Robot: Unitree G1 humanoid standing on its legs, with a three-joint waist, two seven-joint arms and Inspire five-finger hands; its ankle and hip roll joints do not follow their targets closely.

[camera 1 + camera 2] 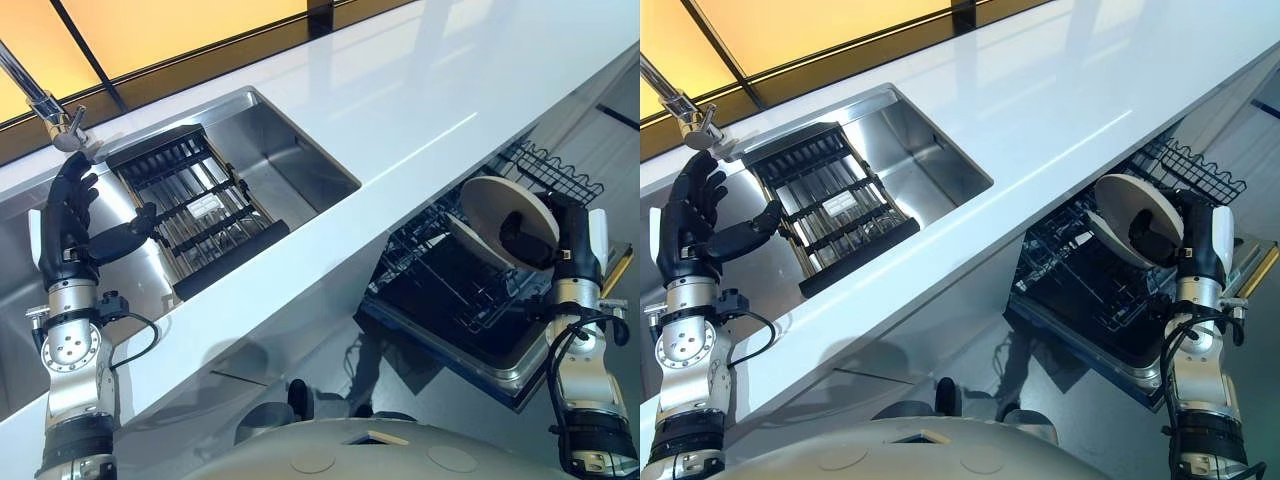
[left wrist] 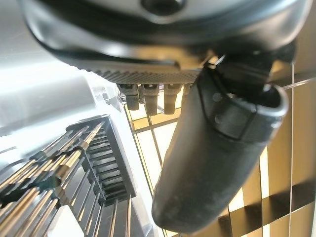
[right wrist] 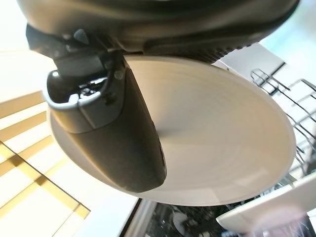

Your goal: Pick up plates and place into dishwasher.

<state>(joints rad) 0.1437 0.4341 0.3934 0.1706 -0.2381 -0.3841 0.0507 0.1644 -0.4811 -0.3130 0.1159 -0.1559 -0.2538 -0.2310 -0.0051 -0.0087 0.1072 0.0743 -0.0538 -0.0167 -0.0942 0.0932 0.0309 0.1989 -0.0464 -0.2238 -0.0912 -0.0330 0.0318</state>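
Over the dishwasher rack [image 1: 450, 290], right hand [image 1: 535, 240] pinches a plate [image 1: 490, 205]; it could knock the racked plate [image 1: 478, 243] beside it.

Cream round plate [image 1: 500, 212], tilted on edge, pinched in my right hand [image 1: 535, 240] above the open dishwasher [image 1: 450, 290]; a second plate [image 1: 478, 243] stands racked just below it.
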